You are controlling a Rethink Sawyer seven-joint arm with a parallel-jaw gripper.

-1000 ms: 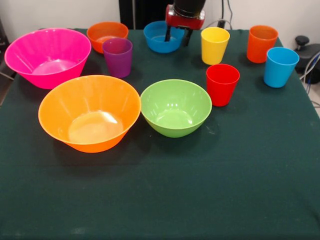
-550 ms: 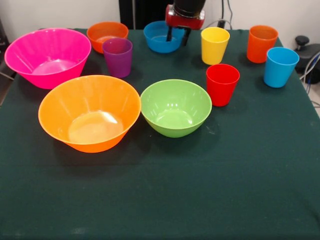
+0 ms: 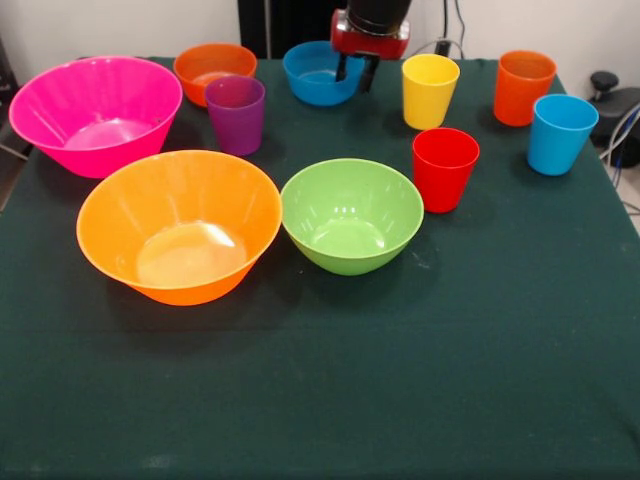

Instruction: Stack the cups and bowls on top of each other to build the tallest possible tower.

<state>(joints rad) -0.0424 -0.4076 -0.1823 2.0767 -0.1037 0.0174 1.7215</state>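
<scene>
My gripper [image 3: 355,72] hangs at the table's far side with its two fingers astride the right rim of the small blue bowl [image 3: 315,80], one inside and one outside, drawn in on the rim. The small orange bowl [image 3: 210,62] and the purple cup [image 3: 236,115] stand to the left of it. The big pink bowl [image 3: 95,110], big orange bowl [image 3: 180,225] and green bowl [image 3: 350,215] sit upright and apart. The yellow cup [image 3: 429,90], red cup [image 3: 444,168], orange cup [image 3: 524,87] and light blue cup [image 3: 560,133] stand to the right. Nothing is stacked.
A dark green cloth [image 3: 400,380] covers the table. A black knobbed object [image 3: 605,85] and cables lie off the table's right edge.
The fingers have drawn closer together around the blue bowl's rim. The blue bowl has shifted slightly to the left.
</scene>
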